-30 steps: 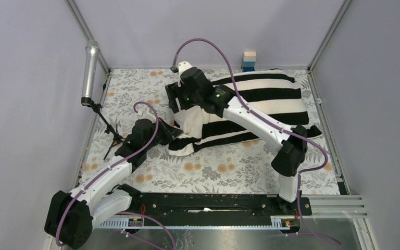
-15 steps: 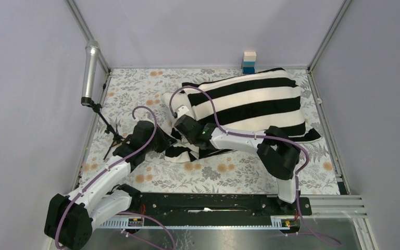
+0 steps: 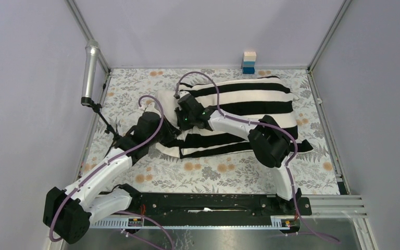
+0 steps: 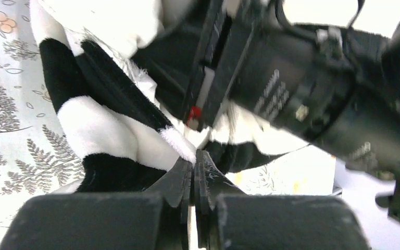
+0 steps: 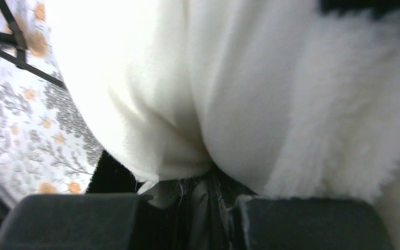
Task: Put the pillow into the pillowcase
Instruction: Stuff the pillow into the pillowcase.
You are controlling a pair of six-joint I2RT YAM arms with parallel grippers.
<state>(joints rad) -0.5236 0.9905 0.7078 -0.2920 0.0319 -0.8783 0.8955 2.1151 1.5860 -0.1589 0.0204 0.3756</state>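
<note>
Pinching at the mouth of the case, both arms in tight on the left end!

The striped pillowcase (image 3: 250, 107) lies stretched across the far half of the floral table cover (image 3: 213, 169), plump from end to end. Only a cream corner of the pillow (image 3: 156, 100) pokes out at its left end, so most of the pillow sits inside. The left gripper (image 4: 194, 159) is held up well above the table at the near left edge of the case, jaws pressed together with a fleecy white fringe of the pillowcase nipped at the tips. The right gripper (image 5: 200, 190) reaches in from the right, just beside it at the opening. Its jaws are drawn almost together, and the smooth cream cloth of the pillow puckers down into the narrow gap, with a fleecy white stripe of the case right alongside.
</note>
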